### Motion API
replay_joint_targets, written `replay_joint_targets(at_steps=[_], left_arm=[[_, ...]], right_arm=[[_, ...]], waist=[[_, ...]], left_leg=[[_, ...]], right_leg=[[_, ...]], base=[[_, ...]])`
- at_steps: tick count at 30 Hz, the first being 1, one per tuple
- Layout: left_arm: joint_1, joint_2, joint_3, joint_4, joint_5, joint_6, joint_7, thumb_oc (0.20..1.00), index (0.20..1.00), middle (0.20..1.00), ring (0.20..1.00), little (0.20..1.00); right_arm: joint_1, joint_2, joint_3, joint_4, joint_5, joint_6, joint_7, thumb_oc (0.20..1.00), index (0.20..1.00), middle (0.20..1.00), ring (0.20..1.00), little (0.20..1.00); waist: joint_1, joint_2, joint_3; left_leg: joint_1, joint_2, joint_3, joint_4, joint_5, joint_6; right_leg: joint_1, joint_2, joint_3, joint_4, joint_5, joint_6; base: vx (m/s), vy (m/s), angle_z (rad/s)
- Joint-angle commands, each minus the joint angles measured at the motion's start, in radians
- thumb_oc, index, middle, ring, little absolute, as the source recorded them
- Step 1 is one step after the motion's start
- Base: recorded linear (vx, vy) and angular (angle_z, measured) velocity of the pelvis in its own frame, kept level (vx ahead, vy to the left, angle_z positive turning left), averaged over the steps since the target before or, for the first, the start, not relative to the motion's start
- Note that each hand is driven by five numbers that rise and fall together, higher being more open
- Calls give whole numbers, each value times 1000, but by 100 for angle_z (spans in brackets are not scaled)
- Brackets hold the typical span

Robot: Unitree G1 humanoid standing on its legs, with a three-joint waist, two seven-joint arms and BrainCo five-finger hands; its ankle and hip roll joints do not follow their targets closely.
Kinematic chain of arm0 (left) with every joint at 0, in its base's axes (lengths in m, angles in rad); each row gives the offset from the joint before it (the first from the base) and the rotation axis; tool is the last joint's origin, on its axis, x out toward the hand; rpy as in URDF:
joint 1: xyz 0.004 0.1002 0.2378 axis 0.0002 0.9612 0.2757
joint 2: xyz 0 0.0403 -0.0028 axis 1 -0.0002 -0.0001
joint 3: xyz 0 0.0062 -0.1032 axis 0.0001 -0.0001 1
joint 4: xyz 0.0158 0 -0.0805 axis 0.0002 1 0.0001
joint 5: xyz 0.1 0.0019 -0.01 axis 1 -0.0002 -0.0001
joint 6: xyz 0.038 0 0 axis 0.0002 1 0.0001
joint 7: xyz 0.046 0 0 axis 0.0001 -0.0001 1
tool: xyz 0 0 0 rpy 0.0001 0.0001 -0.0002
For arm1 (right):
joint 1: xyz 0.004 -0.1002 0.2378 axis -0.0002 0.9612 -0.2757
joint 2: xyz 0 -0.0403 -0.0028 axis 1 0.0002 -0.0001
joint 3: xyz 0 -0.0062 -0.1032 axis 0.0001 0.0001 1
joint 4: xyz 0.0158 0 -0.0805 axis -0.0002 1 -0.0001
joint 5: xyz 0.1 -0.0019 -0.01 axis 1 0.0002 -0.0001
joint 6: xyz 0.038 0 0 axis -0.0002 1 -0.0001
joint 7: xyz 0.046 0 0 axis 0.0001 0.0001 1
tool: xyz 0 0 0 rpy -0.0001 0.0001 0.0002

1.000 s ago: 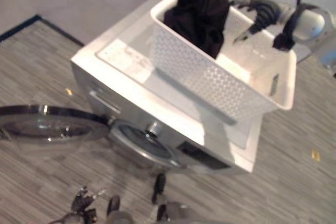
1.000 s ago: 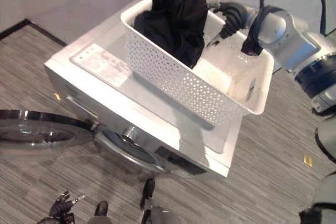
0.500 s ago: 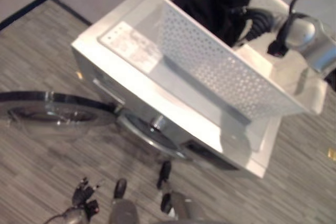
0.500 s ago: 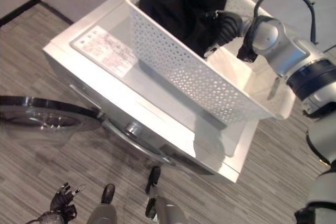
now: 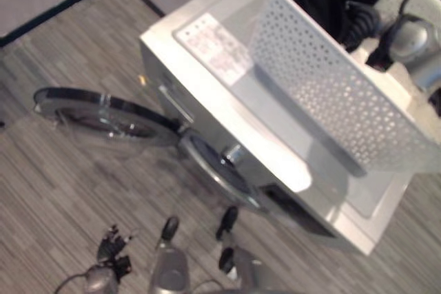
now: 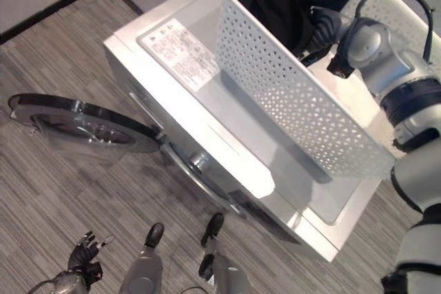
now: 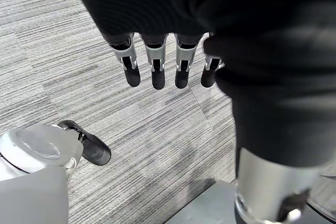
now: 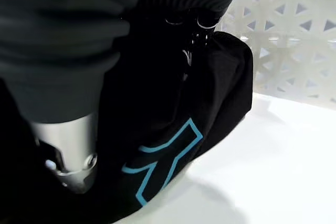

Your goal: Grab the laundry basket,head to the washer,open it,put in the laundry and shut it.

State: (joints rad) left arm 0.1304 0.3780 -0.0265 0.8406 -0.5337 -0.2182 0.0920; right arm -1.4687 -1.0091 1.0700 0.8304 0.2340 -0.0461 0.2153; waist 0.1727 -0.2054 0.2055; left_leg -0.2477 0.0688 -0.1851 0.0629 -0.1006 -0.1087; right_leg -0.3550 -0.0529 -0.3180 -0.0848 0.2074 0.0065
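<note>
1. White perforated plastic laundry basket (image 6: pixel 303 101) is sitting on top of the silver-white front-loading washer (image 6: pixel 227 142), upper right of both eye views. Its long axis is running diagonally from upper left to lower right of the frame.
2. Black laundry with a blue line print (image 8: pixel 173 145) is lying bunched in the basket's upper-left end; the rest of the basket floor looks bare white.
3. Right hand (image 6: pixel 324 29) is reaching over the basket rim from the right of the frame and is pressing into the black cloth. In the right wrist view the fingers are buried in the cloth, so I cannot tell whether they are closing on it.
4. Left hand (image 7: pixel 157 72) is hanging low over the grey striped floor (image 5: pixel 62 191), lower left of the eye views, fingers straight and relaxed, holding nothing.
5. Round glass washer door (image 6: pixel 83 125) is standing swung open at left of frame; the drum opening is facing lower left.
6. Key relation, my read: the laundry is lying right at the right hand's fingers, the left hand is well apart. The lift must be clearing the basket's near wall, then dropping down and left to the opening.
</note>
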Motion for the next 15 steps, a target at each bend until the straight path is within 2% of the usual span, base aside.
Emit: replay_joint_targets(at_steps=[1,2,4,5,6,7,8,9,15], left_arm=[[-30,58,-38,-38,-12,-28,-5,1000,1000,1000,1000,1000],[-29,56,-45,-48,-11,-29,-6,1000,1000,1000,1000,1000],[-30,55,-48,-49,-10,-30,-7,1000,1000,1000,1000,1000],[-30,54,-50,-50,-10,-30,-10,1000,1000,1000,1000,1000],[-30,54,-51,-50,-10,-30,-10,1000,1000,1000,1000,1000],[-30,51,-59,-65,-12,-36,-17,1000,1000,1000,1000,1000],[-30,51,-60,-65,-12,-36,-17,1000,1000,1000,1000,1000],[-30,47,-68,-79,-11,-39,-20,1000,1000,1000,1000,1000],[-21,47,-86,-128,-10,-49,-31,1000,1000,1000,1000,1000]], right_arm=[[-35,-22,10,-8,-16,-4,13,840,840,840,840,840],[-18,-33,23,-49,-5,-5,27,758,758,758,758,758],[-9,-37,26,-64,2,-5,37,727,727,727,727,727],[1,-40,32,-86,14,-5,51,558,558,558,558,558],[1,-40,32,-86,14,-5,51,529,529,529,529,529],[27,-45,43,-123,46,-5,77,341,341,341,341,341],[28,-45,42,-123,46,-5,77,338,338,338,338,338],[54,-39,42,-134,59,-7,91,200,200,200,200,200],[135,-10,15,-147,92,-3,125,200,200,200,200,200]], waist=[[48,1,39],[49,1,41],[50,1,42],[50,1,43],[51,1,43],[53,3,48],[53,3,48],[58,7,53],[79,25,68]], left_leg=[[-3,25,19,-134,165,42],[-1,23,20,-133,165,43],[-1,22,20,-133,165,44],[-1,21,20,-133,166,44],[-1,21,20,-133,166,44],[-3,18,20,-133,166,45],[-3,18,20,-133,166,45],[-5,17,20,-133,166,46],[-28,7,17,-129,172,49]], right_leg=[[131,-59,3,94,-180,113],[133,-60,3,94,-182,114],[133,-60,4,93,-181,115],[133,-61,5,94,-180,115],[133,-61,5,94,-180,115],[128,-64,7,94,-177,117],[128,-64,7,94,-177,117],[125,-67,6,94,-175,118],[115,-73,-1,91,-173,120]], base=[[14,25,5],[5,19,4],[-1,7,2],[0,0,0],[0,0,0],[0,0,0],[0,0,0],[0,0,0],[0,0,0]])
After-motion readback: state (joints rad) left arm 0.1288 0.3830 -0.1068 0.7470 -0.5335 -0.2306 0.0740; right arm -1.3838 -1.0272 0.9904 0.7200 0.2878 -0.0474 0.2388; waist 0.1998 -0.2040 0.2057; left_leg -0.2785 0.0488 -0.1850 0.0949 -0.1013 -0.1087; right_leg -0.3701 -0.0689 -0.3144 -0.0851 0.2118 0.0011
